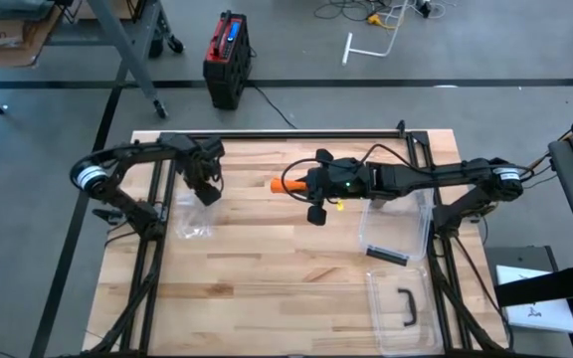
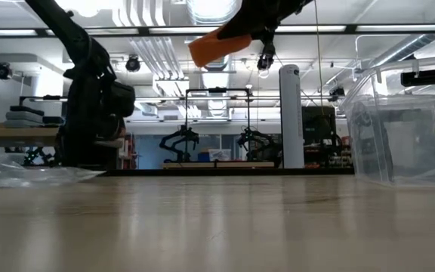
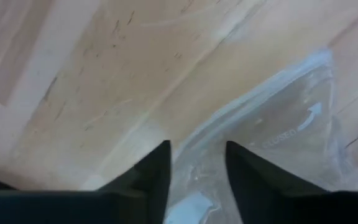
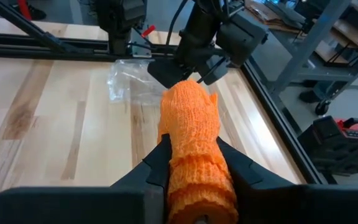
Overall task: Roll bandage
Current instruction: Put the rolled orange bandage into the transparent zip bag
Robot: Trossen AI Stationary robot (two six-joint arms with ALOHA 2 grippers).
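Two hands are at work over the wooden desk [image 1: 267, 268]. The right hand [image 4: 191, 163] is clamped on a rolled orange bandage [image 4: 193, 137], which sticks out ahead of its fingers and is carried clear above the desk near the middle; in the low view the roll [image 2: 216, 45] hangs high with nothing under it. The left hand [image 3: 196, 163] is down at the clear zip bag [image 3: 278, 143] lying on the desk's left part, its two fingers set narrowly apart with the bag's edge just ahead of and between their tips. They have not yet pinched the plastic.

Judging by this, the rolling itself looks finished: the bandage is a compact cylinder, and the step in hand seems to be putting it away, with the bag the likely target. The roll's free end points toward the left hand, and the bag lies just beyond it in the right wrist view.

Next, the left hand would need a firm pinch on one layer of the bag's mouth and a slight lift to open it, so the right hand can bring the roll lower and push it in end first. A clear plastic bin [image 1: 398, 231] and its lid [image 1: 404, 310] sit to the right of the right hand, apart from the action.
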